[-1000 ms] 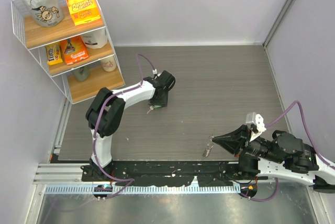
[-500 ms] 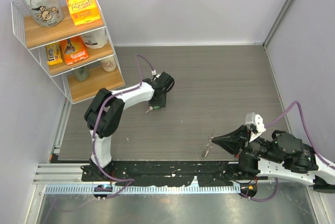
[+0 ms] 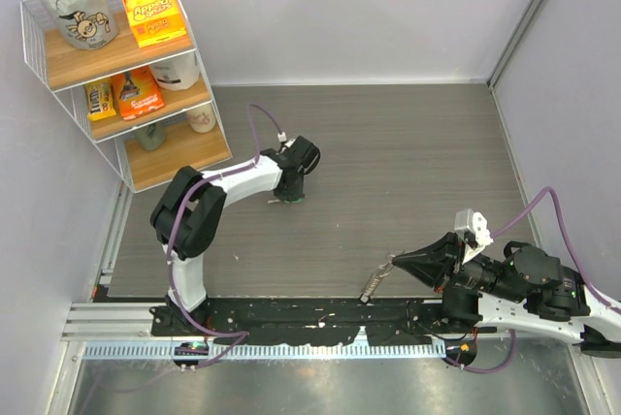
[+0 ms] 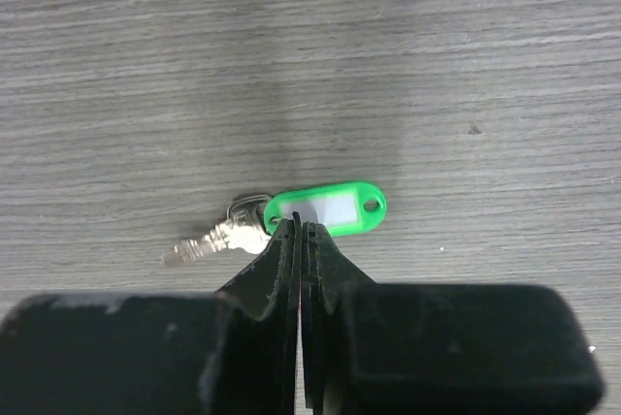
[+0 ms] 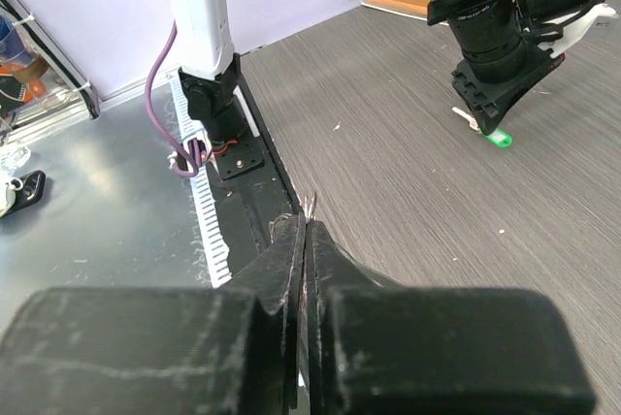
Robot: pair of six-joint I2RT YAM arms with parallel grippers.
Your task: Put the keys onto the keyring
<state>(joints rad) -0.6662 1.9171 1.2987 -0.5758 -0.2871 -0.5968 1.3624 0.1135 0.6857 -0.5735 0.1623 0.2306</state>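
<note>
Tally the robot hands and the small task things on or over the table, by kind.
Robot hands: 2, left hand and right hand
Key bunches: 1, the green-tagged keys
Chains: 1, the keyring chain
Total: 4

We see a dark grey, wood-grained worktop (image 3: 408, 153) filling the middle of the top view. It is closed in by pale lilac walls (image 3: 340, 8) at the back and on both sides, with slim grey metal posts (image 3: 525, 15) in the rear corners. In the back left corner stands a white wire rack (image 3: 179, 158) with three light wooden shelves. Its top shelf carries a grey printed bag (image 3: 76, 10) beside a bright orange box (image 3: 152, 14), and the middle shelf holds an orange packet (image 3: 139, 92) among others. Along the near edge we find a brushed metal sheet (image 3: 320, 391). The light is soft and even, and shadows are faint.
</note>
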